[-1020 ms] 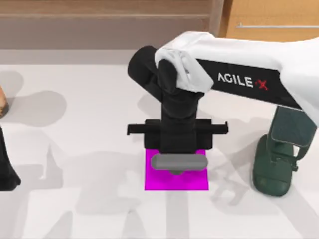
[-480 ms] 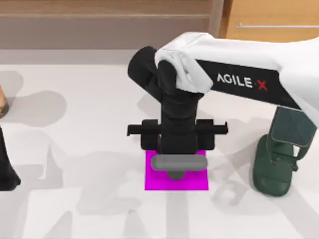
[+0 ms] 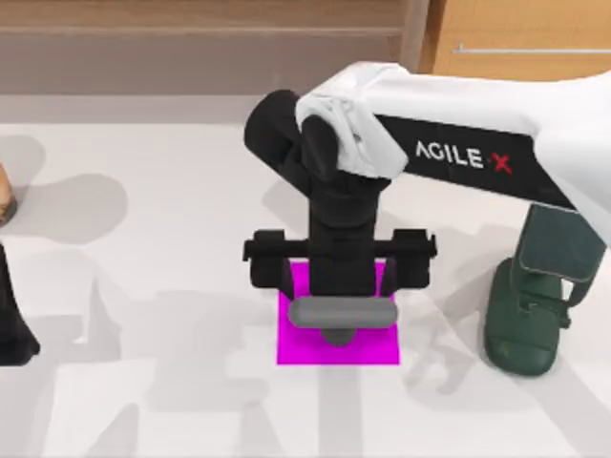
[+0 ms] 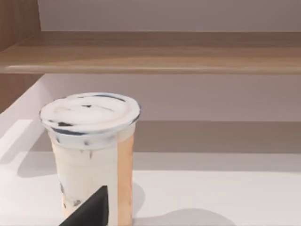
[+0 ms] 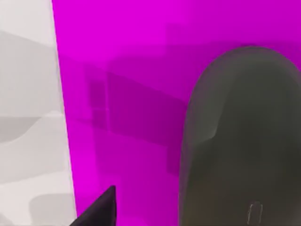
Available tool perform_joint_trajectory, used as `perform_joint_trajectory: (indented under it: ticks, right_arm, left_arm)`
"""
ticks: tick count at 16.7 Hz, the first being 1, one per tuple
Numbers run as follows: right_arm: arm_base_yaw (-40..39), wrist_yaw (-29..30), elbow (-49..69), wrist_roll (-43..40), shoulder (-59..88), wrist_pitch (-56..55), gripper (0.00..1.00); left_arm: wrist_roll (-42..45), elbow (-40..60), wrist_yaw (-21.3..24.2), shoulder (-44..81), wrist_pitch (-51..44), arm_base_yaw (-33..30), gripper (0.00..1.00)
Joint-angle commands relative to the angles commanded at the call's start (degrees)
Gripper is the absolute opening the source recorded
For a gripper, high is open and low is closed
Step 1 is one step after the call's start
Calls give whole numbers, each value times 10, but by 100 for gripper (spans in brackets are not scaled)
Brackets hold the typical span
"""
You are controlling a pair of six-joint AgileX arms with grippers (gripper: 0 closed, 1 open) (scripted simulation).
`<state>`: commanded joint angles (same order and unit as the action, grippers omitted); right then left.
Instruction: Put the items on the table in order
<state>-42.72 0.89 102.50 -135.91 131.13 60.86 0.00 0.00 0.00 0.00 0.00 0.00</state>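
Observation:
My right gripper [image 3: 341, 277] hangs over a magenta pad [image 3: 310, 348] in the middle of the table [image 3: 172, 239], its fingers [image 3: 266, 271] spread wide and open. The dark grey mouse [image 5: 240, 136] lies flat on the magenta pad [image 5: 122, 94] in the right wrist view, just below the gripper, with one fingertip [image 5: 96, 212] beside it and not touching. From above, the mouse is hidden under the gripper. The smartphone is out of view. My left arm [image 3: 11, 324] is parked at the table's left edge, and one of its fingertips [image 4: 91, 209] shows in the left wrist view.
A lidded drink cup [image 4: 91, 150] stands on the table just in front of the left gripper, and its edge [image 3: 5, 202] shows at the far left. A dark green object [image 3: 520, 329] rests at the right under my right arm. A wooden cabinet [image 3: 516, 38] lines the back.
My right gripper's fingers have spread apart over the magenta pad, letting go of the mouse. The left arm has not moved.

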Motion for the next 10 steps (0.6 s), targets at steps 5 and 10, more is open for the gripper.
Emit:
perform_joint_trajectory:
  ticks: [5,10]
  right_arm:
    - [6,0,3,4,-5,-1,100]
    - [104,-2,31,67,-82,-18,100]
  left_arm:
    - [0,0,0,0,0,0,100]
    - [0,0,0,0,0,0,100]
